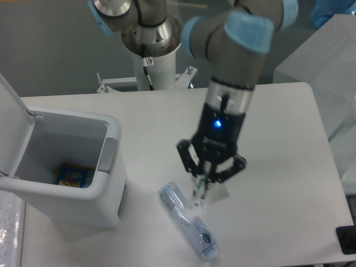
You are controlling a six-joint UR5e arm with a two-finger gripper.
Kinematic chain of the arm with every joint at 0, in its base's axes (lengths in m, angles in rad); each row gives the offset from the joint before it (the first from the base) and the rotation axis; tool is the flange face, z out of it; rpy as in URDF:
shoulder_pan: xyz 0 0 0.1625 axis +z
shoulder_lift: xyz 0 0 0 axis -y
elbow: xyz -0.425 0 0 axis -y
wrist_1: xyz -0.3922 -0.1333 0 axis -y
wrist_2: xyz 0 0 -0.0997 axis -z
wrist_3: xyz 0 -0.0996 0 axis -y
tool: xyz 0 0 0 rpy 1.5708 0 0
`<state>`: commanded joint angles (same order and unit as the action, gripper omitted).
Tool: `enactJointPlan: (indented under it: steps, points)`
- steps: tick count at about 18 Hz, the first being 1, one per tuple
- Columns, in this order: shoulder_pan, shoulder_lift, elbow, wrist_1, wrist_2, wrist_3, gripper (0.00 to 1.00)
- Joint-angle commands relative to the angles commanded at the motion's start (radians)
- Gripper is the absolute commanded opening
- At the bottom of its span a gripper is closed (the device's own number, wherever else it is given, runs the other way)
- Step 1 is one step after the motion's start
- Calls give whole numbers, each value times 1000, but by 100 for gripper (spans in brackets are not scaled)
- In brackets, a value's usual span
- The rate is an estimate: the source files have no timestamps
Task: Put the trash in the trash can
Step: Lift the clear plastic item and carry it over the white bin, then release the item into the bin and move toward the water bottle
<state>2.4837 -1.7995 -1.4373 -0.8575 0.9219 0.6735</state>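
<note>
From the fixed camera we see the gripper (207, 186) well above the table (278, 167), its jaws clenched on the small clear wrapper (214, 192). The plastic bottle (186, 219) lies on the table below it, slanted. At the left stands the trash can (105, 183), lid (11, 111) raised, with a colourful packet (71, 175) at its bottom.

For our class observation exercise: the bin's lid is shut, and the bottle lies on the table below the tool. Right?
Not quite. The camera view shows the trash can with its lid open. The rest holds: the bottle lies on the table below the tool.
</note>
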Motion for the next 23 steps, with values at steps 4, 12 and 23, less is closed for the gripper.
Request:
enactJointPlan:
  steps: [4,12,23]
  points:
    - [-106,93,-69,0,2,-25,0]
    - [-216,147,-158,5,9,33,65]
    - [-192,137,-152,2,5,41,100]
